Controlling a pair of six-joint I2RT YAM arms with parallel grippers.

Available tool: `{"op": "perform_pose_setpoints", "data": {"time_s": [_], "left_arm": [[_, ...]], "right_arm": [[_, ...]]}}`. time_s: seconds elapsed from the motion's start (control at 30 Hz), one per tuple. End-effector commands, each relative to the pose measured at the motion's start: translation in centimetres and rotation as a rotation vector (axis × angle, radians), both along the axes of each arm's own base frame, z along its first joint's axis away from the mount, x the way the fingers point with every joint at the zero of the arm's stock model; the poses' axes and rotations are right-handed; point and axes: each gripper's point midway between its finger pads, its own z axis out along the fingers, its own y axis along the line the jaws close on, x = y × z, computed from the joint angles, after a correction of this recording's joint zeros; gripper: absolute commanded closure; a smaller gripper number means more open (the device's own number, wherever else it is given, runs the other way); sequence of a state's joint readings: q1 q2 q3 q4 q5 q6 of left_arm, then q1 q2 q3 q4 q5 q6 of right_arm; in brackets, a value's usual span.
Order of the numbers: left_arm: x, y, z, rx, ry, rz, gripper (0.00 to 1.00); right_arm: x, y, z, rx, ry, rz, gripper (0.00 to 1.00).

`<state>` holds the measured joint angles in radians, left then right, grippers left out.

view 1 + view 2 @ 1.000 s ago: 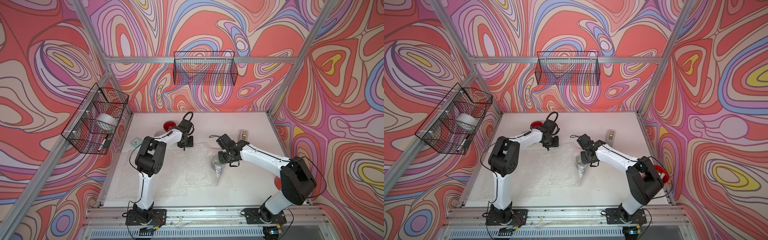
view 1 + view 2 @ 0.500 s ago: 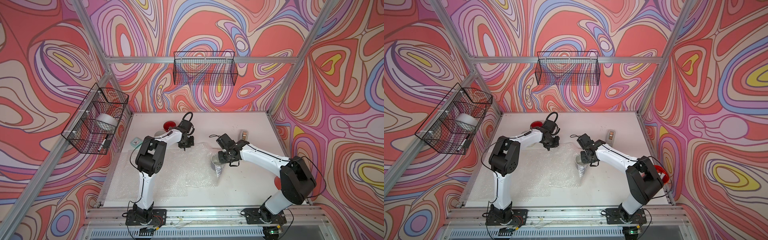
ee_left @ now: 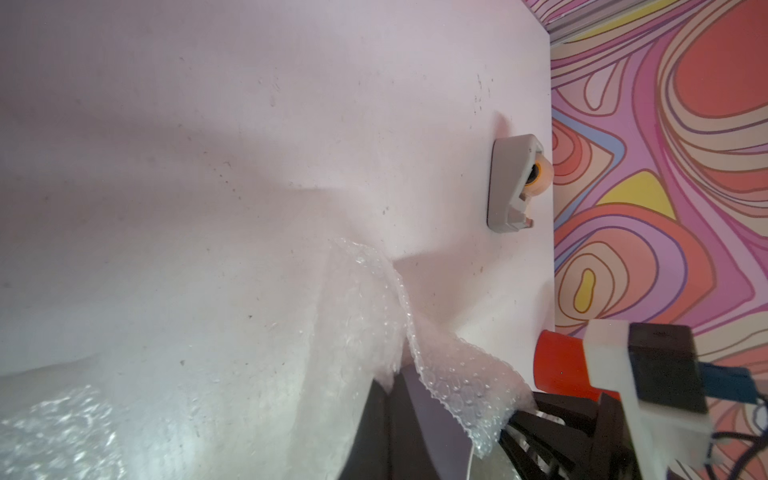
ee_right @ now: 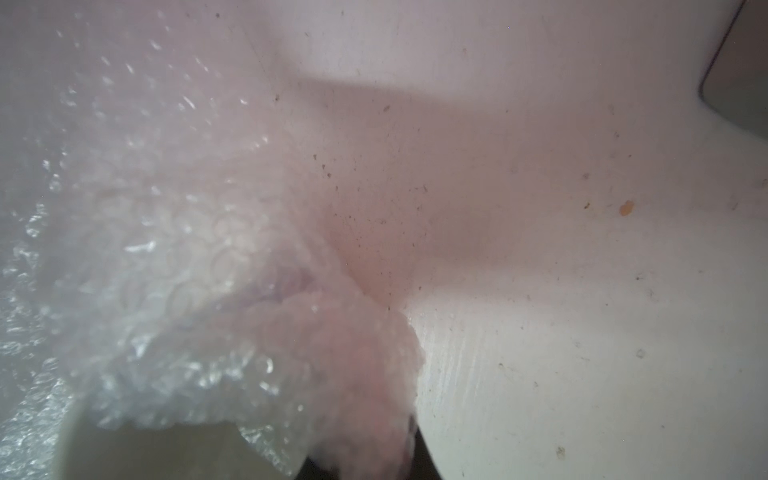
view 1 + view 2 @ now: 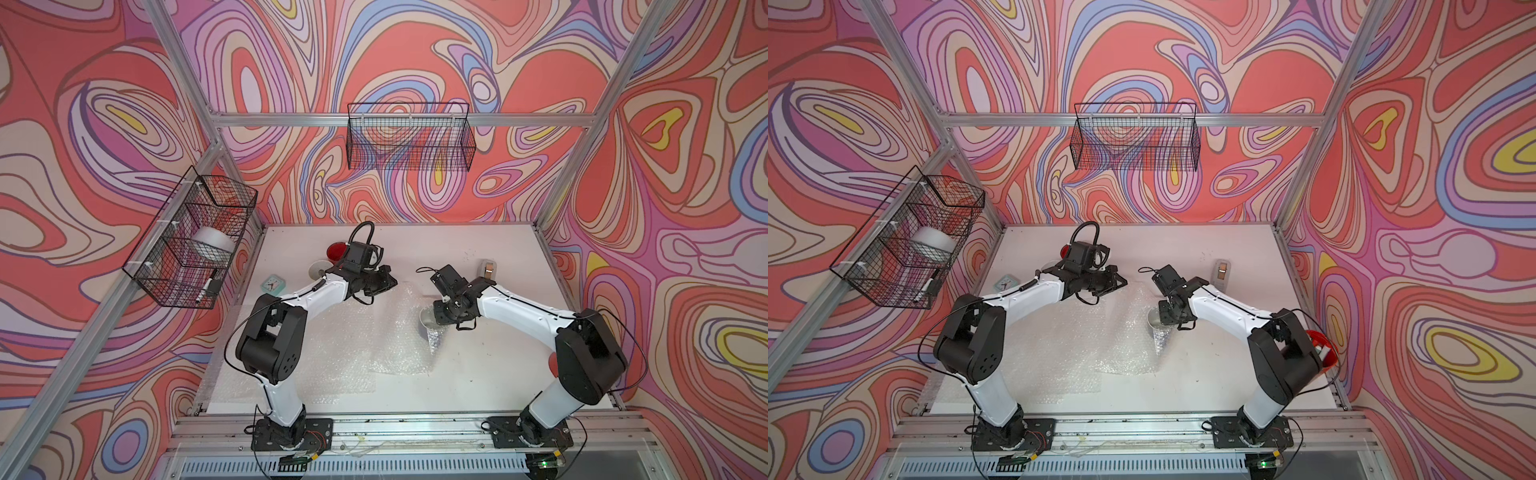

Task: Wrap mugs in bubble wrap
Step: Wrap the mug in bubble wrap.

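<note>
- Left jaws: closed on the far edge of the bubble wrap (image 5: 395, 336). In the left wrist view the wrap (image 3: 365, 307) stands up off the surface (image 5: 478, 374) and runs into the pinch.
- Right jaws: down on the rim of the lavender mug (image 5: 428, 319) and clamped there, with wrap (image 4: 166, 249) bunched into the grip. The tips are barely in the right wrist view.
- The mug sits mid-surface at the wrap's right edge, with its white inside showing in both top views. We can't tell if it's dead upright.
- Second sheet (image 5: 299, 374) lies flat and overlaps the first on its left. It runs to the near-left edge of the surface.
- Far-left corner is crowded: red mug (image 5: 336, 251), white mug (image 5: 318, 270) and clock (image 5: 273, 284), all just behind the left arm (image 5: 316, 295).
- Tape dispenser (image 5: 489, 268) stands near the far-right edge, just beyond the right arm's wrist and not touching it.
- Red container (image 5: 1323, 355) sits at the right edge, beside the right arm's shoulder.
- Open room: the far centre strip up to the back wall, and the near-right area in front of the mug.
- Between the two jaws we see only a short span of raised wrap.
</note>
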<state>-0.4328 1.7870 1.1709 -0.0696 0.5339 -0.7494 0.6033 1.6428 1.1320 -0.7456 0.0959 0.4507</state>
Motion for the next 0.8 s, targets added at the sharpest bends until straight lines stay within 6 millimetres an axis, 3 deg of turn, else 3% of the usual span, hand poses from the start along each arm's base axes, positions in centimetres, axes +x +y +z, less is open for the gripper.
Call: {"op": "perform_pose_setpoints", "data": {"time_s": [0.0, 0.4, 0.6, 0.77], "left_arm": [[-0.6, -1.7, 2.5, -0.119, -0.029, -0.027, 1.0], [-3.6, -5.7, 5.2, -0.197, -0.052, -0.109, 1.0], [-6.1, -7.7, 4.1, -0.197, -0.019, -0.15, 1.0], [-7.8, -7.9, 1.9, -0.169, 0.022, -0.149, 1.0]], "right_arm": [[0.5, 1.3, 0.1, 0.047, 0.006, 0.008, 0.93], [0.7, 2.6, 0.1, 0.111, 0.02, 0.0, 0.93], [0.9, 3.3, 0.1, 0.146, 0.025, -0.008, 0.94], [0.9, 3.5, 0.6, 0.174, 0.008, -0.027, 0.89]]}}
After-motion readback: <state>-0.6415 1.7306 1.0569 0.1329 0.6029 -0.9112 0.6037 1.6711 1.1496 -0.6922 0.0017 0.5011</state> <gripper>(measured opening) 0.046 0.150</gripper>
